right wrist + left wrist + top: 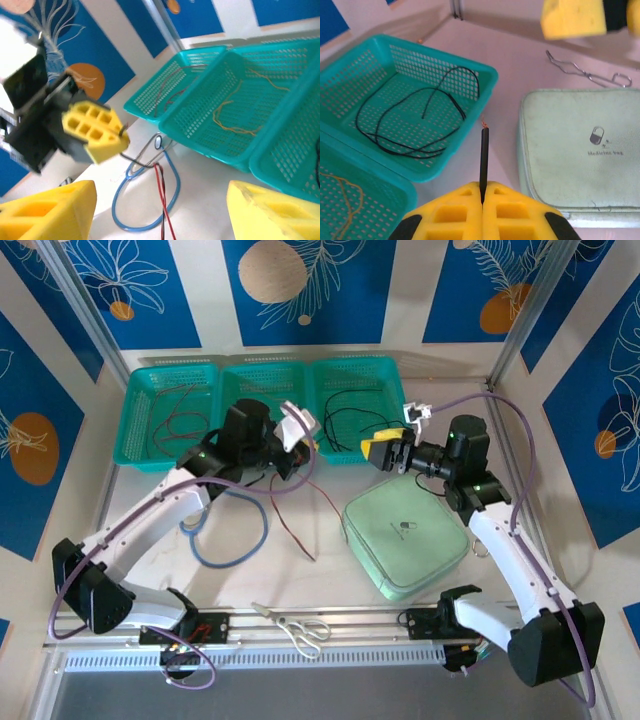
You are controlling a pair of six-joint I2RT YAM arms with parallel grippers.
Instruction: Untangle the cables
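Observation:
My left gripper [483, 186] is shut on the end of a black cable [484, 155], whose tip sticks out past the yellow fingers. In the top view this gripper [303, 447] hangs in front of the middle basket. A red cable [300, 530] trails from it down onto the table, and the red and black cables [162, 200] run side by side to the right of the blue loop. My right gripper [380, 450] faces it from the right, open [160, 210] with nothing between its fingers. Another black cable [415, 120] lies in the right basket, a tan-yellow cable [235, 117] in the middle one, a red cable [170, 415] in the left.
Three teal baskets [135, 455] line the back. A blue stethoscope [230, 540] lies on the table left of centre. A mint medicine bag [405, 540] sits at the right, scissors [300, 625] near the front edge, and a metal clamp [590, 75] to the right of the bag.

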